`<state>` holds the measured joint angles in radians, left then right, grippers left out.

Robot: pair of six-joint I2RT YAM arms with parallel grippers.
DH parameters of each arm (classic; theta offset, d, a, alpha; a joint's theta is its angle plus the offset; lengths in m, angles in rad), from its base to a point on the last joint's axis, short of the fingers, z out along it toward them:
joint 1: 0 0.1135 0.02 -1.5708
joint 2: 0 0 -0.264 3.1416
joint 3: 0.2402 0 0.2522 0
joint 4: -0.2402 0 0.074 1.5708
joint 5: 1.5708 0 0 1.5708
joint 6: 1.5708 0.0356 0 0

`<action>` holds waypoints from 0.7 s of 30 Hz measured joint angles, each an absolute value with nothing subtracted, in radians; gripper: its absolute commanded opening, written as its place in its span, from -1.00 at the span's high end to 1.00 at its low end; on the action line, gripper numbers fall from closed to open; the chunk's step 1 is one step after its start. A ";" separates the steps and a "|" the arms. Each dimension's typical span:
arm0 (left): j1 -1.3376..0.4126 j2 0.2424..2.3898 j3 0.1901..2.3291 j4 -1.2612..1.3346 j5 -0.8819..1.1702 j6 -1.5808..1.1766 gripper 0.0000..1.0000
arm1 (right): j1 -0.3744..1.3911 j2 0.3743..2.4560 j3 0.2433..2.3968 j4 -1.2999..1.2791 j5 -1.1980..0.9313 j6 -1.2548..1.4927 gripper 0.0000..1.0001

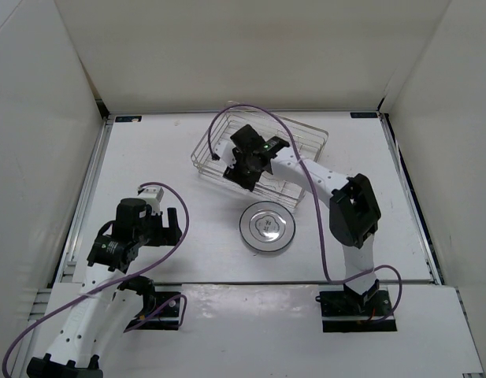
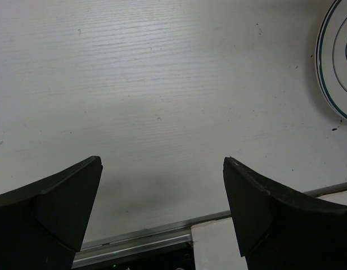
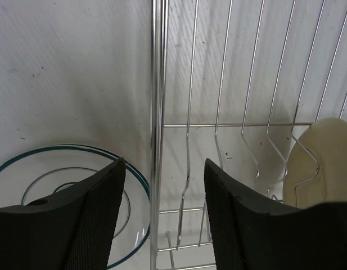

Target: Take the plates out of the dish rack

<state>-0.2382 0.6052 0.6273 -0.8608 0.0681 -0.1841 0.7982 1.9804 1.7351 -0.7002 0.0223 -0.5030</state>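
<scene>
The silver wire dish rack (image 1: pixel 306 130) sits at the back middle of the table. My right gripper (image 1: pixel 249 167) hovers over its near left part, open and holding nothing. In the right wrist view the open right gripper (image 3: pixel 165 163) straddles the rack's rim (image 3: pixel 157 84). A tan plate (image 3: pixel 325 157) leans in the wavy dividers to the right of the jaws. A white plate with a teal ring (image 3: pixel 61 166) lies flat on the table outside the rack, also seen from above as the white plate (image 1: pixel 266 227). My left gripper (image 1: pixel 165 227) rests open at the left, empty.
White walls enclose the table on three sides. In the left wrist view the open left gripper (image 2: pixel 163 160) faces bare table, with the white plate's edge (image 2: pixel 336 62) at the upper right and a metal rail (image 2: pixel 156 236) along the near edge. A purple cable (image 1: pixel 227 114) arcs over the rack.
</scene>
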 measured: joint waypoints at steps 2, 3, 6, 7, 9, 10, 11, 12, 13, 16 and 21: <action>-0.238 0.605 0.627 -0.861 0.068 -0.184 -1.00 | 0.772 1.988 1.741 -0.717 -0.004 -0.515 -0.01; -0.238 0.605 0.627 -0.861 0.068 -0.184 -1.00 | 0.757 1.991 1.748 -0.731 -0.027 -0.522 0.27; -0.238 0.605 0.627 -0.861 0.068 -0.184 -1.00 | 0.730 1.993 1.759 -0.757 -0.109 -0.547 0.63; -0.238 0.605 0.627 -0.861 0.068 -0.184 -1.00 | 0.727 1.993 1.759 -0.765 -0.138 -0.556 0.75; -0.238 0.605 0.627 -0.861 0.068 -0.184 -1.00 | 0.724 1.994 1.759 -0.774 -0.186 -0.572 0.75; -0.238 0.605 0.627 -0.861 0.068 -0.184 -1.00 | 0.723 1.994 1.758 -0.778 -0.204 -0.585 0.78; -0.238 0.605 0.627 -0.861 0.068 -0.184 -1.00 | 0.720 1.994 1.758 -0.781 -0.220 -0.602 0.78; -0.238 0.605 0.627 -0.861 0.068 -0.184 -1.00 | 0.716 1.994 1.758 -0.785 -0.236 -0.614 0.82; -0.238 0.605 0.627 -0.861 0.068 -0.184 -1.00 | 0.712 1.994 1.758 -0.791 -0.253 -0.633 0.85; -0.238 0.605 0.627 -0.861 0.068 -0.184 -1.00 | 0.704 1.993 1.757 -0.816 -0.296 -0.687 0.93; -0.238 0.605 0.627 -0.861 0.068 -0.184 -1.00 | 0.700 1.945 1.687 -0.834 -0.364 -0.787 1.00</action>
<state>-0.2379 0.6052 0.6273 -0.8608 0.0677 -0.1837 0.7002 1.9450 1.6867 -0.8341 -0.3641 -0.7872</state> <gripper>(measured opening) 0.994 0.010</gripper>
